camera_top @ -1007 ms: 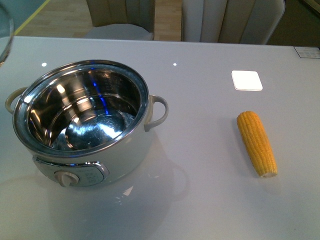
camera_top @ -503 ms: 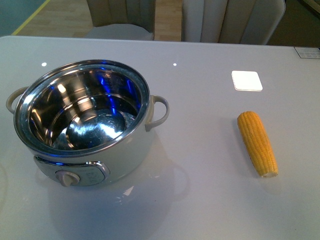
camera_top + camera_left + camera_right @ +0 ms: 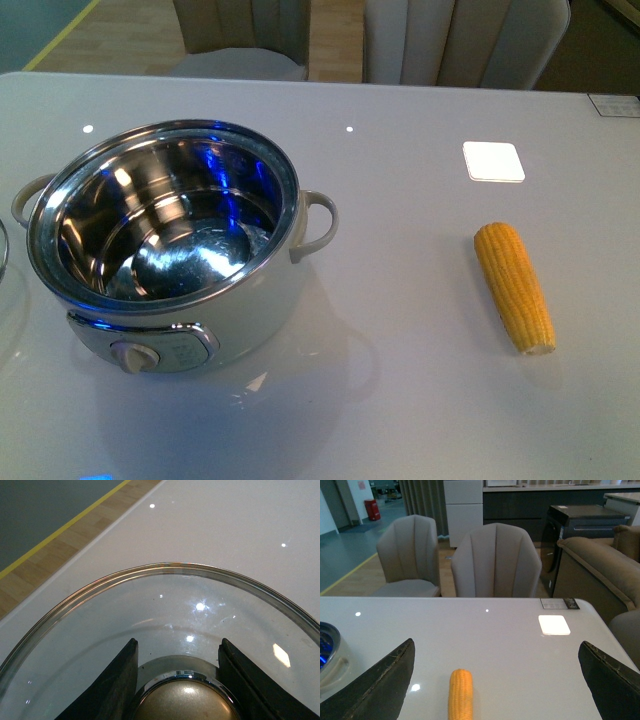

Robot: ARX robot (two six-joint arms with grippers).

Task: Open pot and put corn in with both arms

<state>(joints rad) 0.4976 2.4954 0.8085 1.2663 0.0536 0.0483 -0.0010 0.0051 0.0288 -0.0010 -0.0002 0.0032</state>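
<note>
The cream-white pot (image 3: 165, 240) stands open on the left of the white table, its steel inside bare; its rim also shows in the right wrist view (image 3: 327, 652). The corn (image 3: 513, 286) lies on the table to the right, apart from the pot. In the left wrist view my left gripper (image 3: 179, 645) is shut on the brass knob (image 3: 185, 702) of the glass pot lid (image 3: 165, 605), held over the table near its edge. A thin rim sliver (image 3: 3, 250) shows at the front view's left edge. My right gripper (image 3: 496, 642) is open wide, short of the corn (image 3: 460, 695).
A white square patch (image 3: 493, 160) lies on the table behind the corn. Grey chairs (image 3: 460, 40) stand at the far table edge. A label (image 3: 612, 103) sits at the far right. Wooden floor with a yellow line (image 3: 60, 535) lies beyond the table's left edge.
The lid's rim has left the upper left corner of the front view; a thin sliver now shows lower at the left edge. Pot and corn have not moved.
</note>
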